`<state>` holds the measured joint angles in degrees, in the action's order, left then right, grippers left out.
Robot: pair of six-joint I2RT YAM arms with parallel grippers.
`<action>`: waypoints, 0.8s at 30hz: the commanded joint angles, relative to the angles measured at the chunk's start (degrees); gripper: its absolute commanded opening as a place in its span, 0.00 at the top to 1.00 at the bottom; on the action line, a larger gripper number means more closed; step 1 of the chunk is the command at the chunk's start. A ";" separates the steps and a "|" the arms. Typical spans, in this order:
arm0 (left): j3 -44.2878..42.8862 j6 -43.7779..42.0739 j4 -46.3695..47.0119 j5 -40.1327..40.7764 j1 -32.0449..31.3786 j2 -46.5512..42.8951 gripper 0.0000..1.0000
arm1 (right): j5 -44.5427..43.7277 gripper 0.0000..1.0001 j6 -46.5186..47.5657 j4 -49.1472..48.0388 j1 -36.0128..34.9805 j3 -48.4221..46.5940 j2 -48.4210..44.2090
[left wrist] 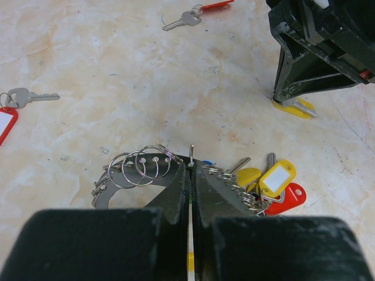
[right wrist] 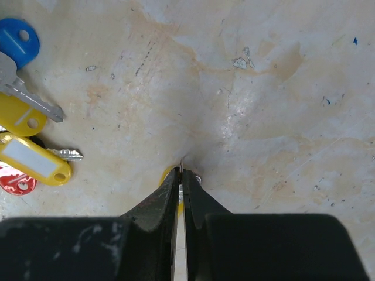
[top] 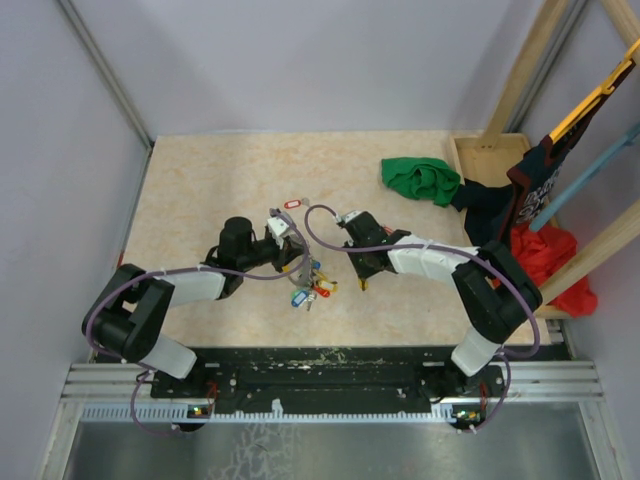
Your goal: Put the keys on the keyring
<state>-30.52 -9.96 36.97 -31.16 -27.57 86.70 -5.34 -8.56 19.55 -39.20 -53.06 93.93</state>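
Top external view first: caught the left gripper [top: 295, 252] at mid-frame, reaching in from the lower left, and the right gripper [top: 362, 280] just to its right, tipped down at the surface [top: 200, 180]. Spotted the keyring [top: 312, 288] between the two, with its coloured tags bunched just below the left gripper. Noted a green cloth [top: 420, 180] well off toward the upper right.

Left wrist view next: found the left gripper clenched on the keyring's broad grey band, jaws nearly meeting at lower centre. Picked out small split rings [left wrist: 140, 167] strung left of the jaws, then a chain, a yellow tag [left wrist: 275, 177] and a red tag [left wrist: 288, 199] to their right, the ring held up off the surface. Saw the right gripper at upper right, at a yellow-tagged silver key [left wrist: 290, 108] on the surface, near the keyring yet apart from it. Counted two loose extras: a tagged silver key [left wrist: 183, 21] at the top edge and a second silver key [left wrist: 32, 96] at the left edge.

Right wrist view to finish: confirmed the right gripper closing on the yellow-tagged silver key, only a yellow sliver showing beside the tips at lower centre. Placed a blue tag [right wrist: 17, 38] and more keyring tags at the left edge, not touching the key.
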 commanded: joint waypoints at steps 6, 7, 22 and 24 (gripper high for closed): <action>-1.22 -0.76 0.82 -1.97 0.19 0.40 1.00 | -0.95 0.97 0.78 -0.66 0.44 -2.92 3.08; -1.21 -0.84 0.82 -2.12 0.23 0.40 1.00 | -1.03 0.98 0.84 -0.66 0.42 -2.93 3.32; 0.08 -3.84 1.03 -5.41 0.24 -1.95 1.00 | 10.33 1.00 12.13 -11.94 0.44 4.10 -10.01; 0.47 -4.24 1.48 -6.13 0.24 -2.63 1.00 | 13.18 1.00 14.21 -15.38 0.44 6.28 -12.08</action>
<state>-30.50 -12.51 36.95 -34.57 -27.57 86.39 1.28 0.10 13.50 -39.20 -49.36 87.50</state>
